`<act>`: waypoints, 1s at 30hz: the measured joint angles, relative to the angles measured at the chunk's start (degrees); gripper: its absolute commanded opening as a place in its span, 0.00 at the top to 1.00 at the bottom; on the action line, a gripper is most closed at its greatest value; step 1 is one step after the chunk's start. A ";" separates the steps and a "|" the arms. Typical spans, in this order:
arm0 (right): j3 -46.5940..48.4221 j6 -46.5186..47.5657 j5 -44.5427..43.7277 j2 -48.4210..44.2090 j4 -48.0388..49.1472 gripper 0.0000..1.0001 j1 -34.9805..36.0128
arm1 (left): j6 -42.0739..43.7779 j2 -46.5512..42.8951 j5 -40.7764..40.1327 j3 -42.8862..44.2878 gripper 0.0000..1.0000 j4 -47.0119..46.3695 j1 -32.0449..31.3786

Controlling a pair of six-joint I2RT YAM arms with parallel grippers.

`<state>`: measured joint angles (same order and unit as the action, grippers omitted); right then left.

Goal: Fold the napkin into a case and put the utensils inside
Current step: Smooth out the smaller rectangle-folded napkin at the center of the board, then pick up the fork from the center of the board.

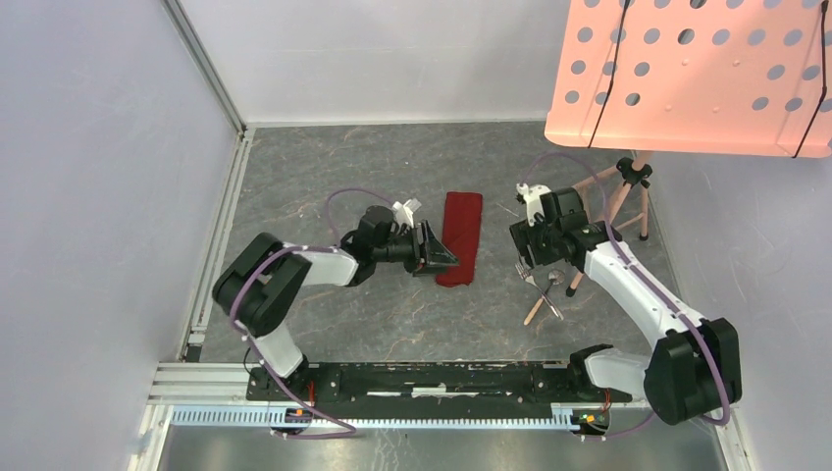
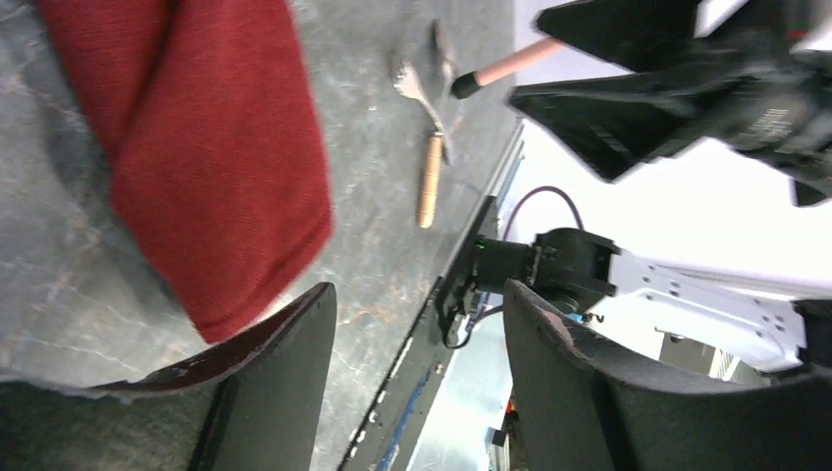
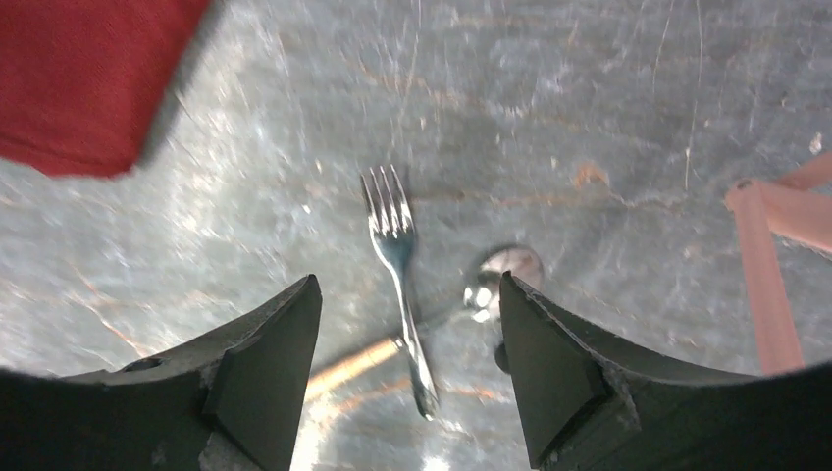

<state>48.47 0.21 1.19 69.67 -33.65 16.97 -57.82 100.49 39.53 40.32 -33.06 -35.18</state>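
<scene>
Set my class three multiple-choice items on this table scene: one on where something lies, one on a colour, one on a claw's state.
1. Seen from above, the folded dark red cloth lies: A) left of the silver metal fork; B) right of it; C) on top of it.
2. The flat perforated board is: A) green; B) pink; C) blue.
3. The right claw is: A) shut on the fork; B) shut on the cloth; C) open above the fork.

Answers: 1 A, the top view shows the cloth farther left, apart from the fork. 2 B, its surface is salmon pink. 3 C, its jaws stand apart with the fork between them, untouched.
</scene>
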 measured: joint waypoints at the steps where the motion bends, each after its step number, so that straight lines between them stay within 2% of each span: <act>1: -0.02 1.51 -1.29 -0.22 -1.81 0.29 0.46 | 0.02 -1.92 0.00 -0.48 0.27 0.37 0.13; 9: -0.09 9.35 -2.95 3.50 -9.18 0.40 1.38 | 1.03 -19.50 -0.04 -6.16 0.25 7.30 0.72; 17: -0.09 12.35 -2.73 10.32 -10.86 0.48 1.40 | 8.26 -38.88 -3.04 -7.87 0.22 25.16 0.72; 23: -0.11 13.33 -2.51 12.52 -10.19 0.55 1.46 | 11.26 -43.10 -4.52 -7.82 0.22 33.33 0.72; 30: -0.48 13.60 -2.05 15.63 -8.46 0.59 1.68 | 12.11 -43.23 -4.85 -7.82 0.22 36.46 0.72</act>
<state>47.99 13.80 -0.86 85.30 -42.11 18.65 -45.71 57.25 34.68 32.49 3.40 -34.46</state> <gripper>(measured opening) 0.424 0.777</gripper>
